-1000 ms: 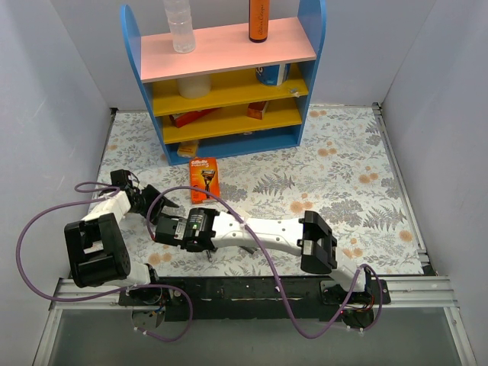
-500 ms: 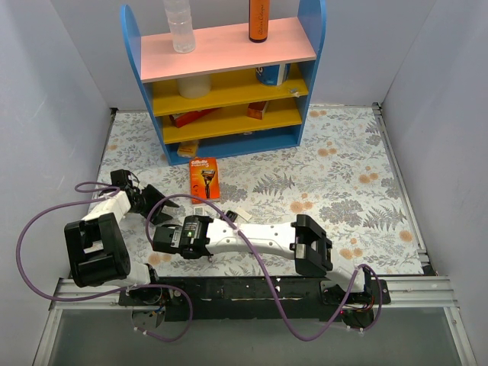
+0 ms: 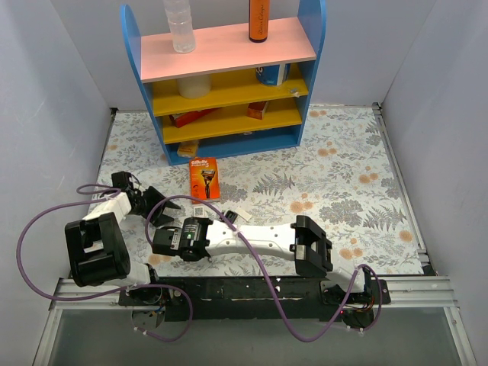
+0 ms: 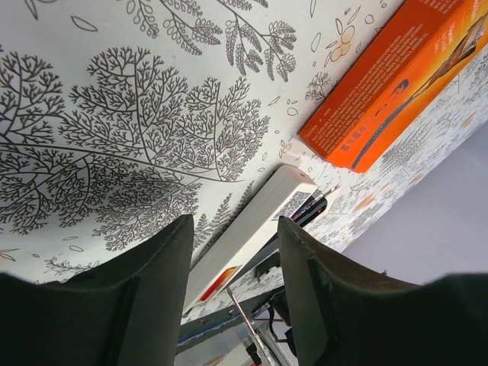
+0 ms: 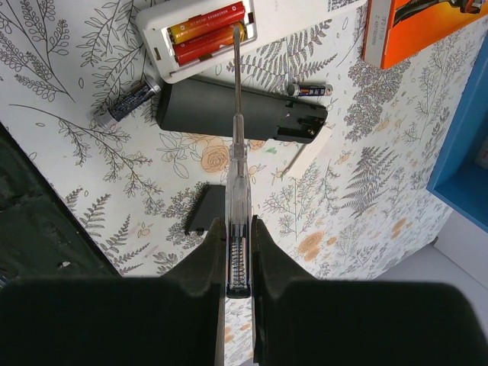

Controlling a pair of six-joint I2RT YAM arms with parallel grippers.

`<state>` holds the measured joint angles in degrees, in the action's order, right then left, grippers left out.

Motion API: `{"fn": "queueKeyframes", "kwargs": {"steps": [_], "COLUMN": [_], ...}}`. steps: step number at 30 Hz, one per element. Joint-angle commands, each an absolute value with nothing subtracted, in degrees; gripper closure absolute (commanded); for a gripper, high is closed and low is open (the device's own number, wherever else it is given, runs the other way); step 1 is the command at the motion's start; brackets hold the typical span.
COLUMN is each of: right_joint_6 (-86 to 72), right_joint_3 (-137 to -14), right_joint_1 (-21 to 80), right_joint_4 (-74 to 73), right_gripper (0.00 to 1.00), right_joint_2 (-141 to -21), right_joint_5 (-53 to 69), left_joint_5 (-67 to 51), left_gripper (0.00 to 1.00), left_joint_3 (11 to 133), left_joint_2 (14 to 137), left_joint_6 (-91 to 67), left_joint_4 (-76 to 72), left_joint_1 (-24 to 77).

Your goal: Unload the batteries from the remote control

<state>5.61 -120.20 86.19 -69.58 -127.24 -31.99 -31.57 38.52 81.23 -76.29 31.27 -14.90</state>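
We see a leaf-printed cloth (image 3: 343,152) walled in grey, with a blue shelf (image 3: 229,49) at twelve o'clock. The right wrist view shows, at eleven o'clock, the two red-orange batteries (image 5: 206,34) seated in the open white remote (image 5: 164,34), where the right gripper (image 5: 238,229) pinches a clear tool (image 5: 237,137) whose tip reaches their end. The left gripper (image 4: 235,225) hangs spread over the cloth.

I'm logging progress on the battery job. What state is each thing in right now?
remote control: battery compartment open, cover off.
batteries: both seated in the compartment.
clear-handled tool: gripped, tip at the batteries' end.
right gripper: shut on the tool.
left gripper: open, holding nothing.
loose batteries: lying flat, outside the remote.
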Motion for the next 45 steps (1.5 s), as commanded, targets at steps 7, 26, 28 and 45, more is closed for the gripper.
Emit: {"fn": "queueKeyframes", "kwargs": {"steps": [7, 26, 28, 45], "right_joint_6": [5.2, 6.4, 6.8, 9.7], "right_joint_3": [-119.1, -121.5, -121.7, -122.3], "right_joint_1": [86.9, 87.2, 87.3, 87.2], "right_joint_4": [-70.8, -69.8, -69.7, -67.3], "right_gripper": [0.99, 0.99, 0.99, 0.99], "right_joint_2": [-128.1, -130.1, -130.3, -130.8], "right_joint_5": [-32.8, -34.8, -34.7, -35.5], "left_joint_5": [-33.5, -43.1, -44.0, -44.5], "left_gripper": [0.52, 0.55, 0.55, 0.48], "left_joint_3": [38.1, 31.9, 31.6, 31.2], "left_joint_2": [80.6, 78.6, 78.7, 82.9], "left_joint_6": [-76.0, -78.9, -78.8, -79.8], "left_joint_4": [30.8, 27.0, 26.9, 24.4], "left_joint_1": [-15.1, -15.0, -14.7, -7.9]}}
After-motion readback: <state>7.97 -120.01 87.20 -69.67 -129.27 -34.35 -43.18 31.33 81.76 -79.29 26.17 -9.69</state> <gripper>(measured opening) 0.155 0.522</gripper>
